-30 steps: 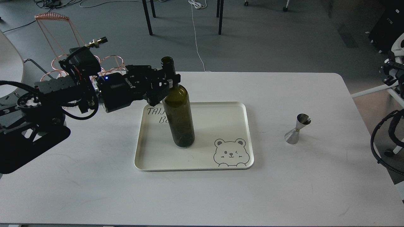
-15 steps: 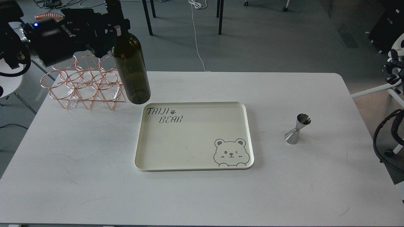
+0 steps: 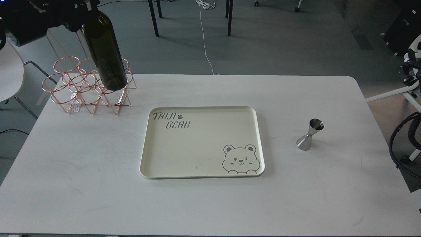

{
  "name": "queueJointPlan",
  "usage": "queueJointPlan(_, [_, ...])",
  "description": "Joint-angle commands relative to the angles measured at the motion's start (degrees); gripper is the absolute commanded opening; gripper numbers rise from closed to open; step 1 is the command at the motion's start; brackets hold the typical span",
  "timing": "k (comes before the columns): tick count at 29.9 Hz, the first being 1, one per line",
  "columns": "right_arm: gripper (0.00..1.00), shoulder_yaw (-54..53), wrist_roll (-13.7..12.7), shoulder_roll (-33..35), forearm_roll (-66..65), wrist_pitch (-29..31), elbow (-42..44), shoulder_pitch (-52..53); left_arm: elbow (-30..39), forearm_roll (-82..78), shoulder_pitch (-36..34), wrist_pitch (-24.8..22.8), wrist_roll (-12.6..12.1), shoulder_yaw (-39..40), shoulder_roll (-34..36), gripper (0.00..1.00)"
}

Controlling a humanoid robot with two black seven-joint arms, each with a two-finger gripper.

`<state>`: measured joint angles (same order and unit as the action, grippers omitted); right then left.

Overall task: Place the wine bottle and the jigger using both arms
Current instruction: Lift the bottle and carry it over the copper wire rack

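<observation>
The dark olive-green wine bottle point(image 3: 105, 52) hangs in the air at the top left, tilted, with its base over the copper wire rack point(image 3: 65, 89). Its neck runs out of the top edge. My left gripper point(image 3: 84, 4) is shut on the bottle's neck and is mostly cut off by the top edge. The silver jigger point(image 3: 310, 135) stands upright on the white table point(image 3: 98, 184), right of the tray. My right gripper point(image 3: 408, 70) shows only as a small dark part at the right edge, far from the jigger.
A cream tray point(image 3: 197, 148) with a bear drawing lies empty at the table's middle. A white chair point(image 3: 11, 75) stands off the table's left edge. Chair and table legs stand on the floor behind. Black cables point(image 3: 399, 138) loop at the right edge.
My left gripper has lifted the bottle off the tray and carried it up and to the left, over the wire rack. The jigger and the right arm have barely moved.
</observation>
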<state>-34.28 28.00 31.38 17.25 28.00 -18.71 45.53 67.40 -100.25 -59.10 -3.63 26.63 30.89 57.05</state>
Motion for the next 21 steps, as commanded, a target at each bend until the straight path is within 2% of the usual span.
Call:
queueJointPlan(1, [0.97, 0.0, 0.0, 0.0, 0.1, 0.0, 0.0, -0.1, -2.0, -0.1, 0.1, 0.0, 0.0, 0.0, -1.3, 0.14])
queueJointPlan(21, [0.97, 0.0, 0.0, 0.0, 0.0, 0.0, 0.0, -0.2, -10.1, -0.5, 0.1, 0.2, 0.1, -0.1, -4.1, 0.14])
